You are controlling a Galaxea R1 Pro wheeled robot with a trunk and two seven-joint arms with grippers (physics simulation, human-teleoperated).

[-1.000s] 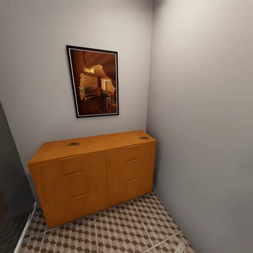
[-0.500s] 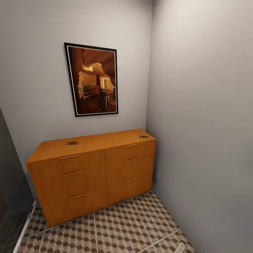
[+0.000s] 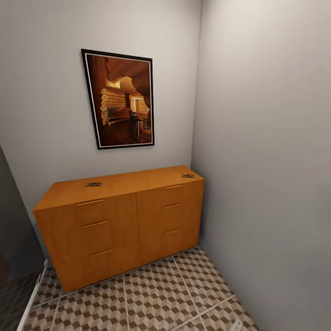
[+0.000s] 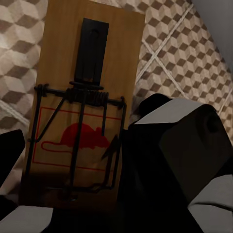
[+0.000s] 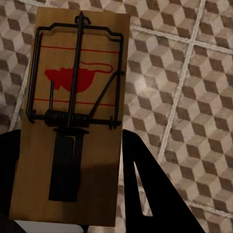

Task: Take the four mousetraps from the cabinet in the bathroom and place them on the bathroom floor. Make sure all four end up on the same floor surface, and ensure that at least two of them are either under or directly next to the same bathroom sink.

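Observation:
The orange-brown cabinet stands against the far wall in a corner. On its top lie two small dark mousetraps, one near the left and one at the right end. Over the cube-patterned bathroom floor, my left gripper is shut on a wooden mousetrap with a red mouse print and black wire. My right gripper is shut on another such mousetrap, also above the tiles. The sink is out of view.
A framed picture hangs above the cabinet. A grey wall closes the right side and a dark panel the left. Patterned floor lies in front of the cabinet, with a small white object at the bottom right.
The head view has shifted slightly, so the cabinet and picture sit a little higher in the picture. The two mousetraps on the cabinet have not moved.

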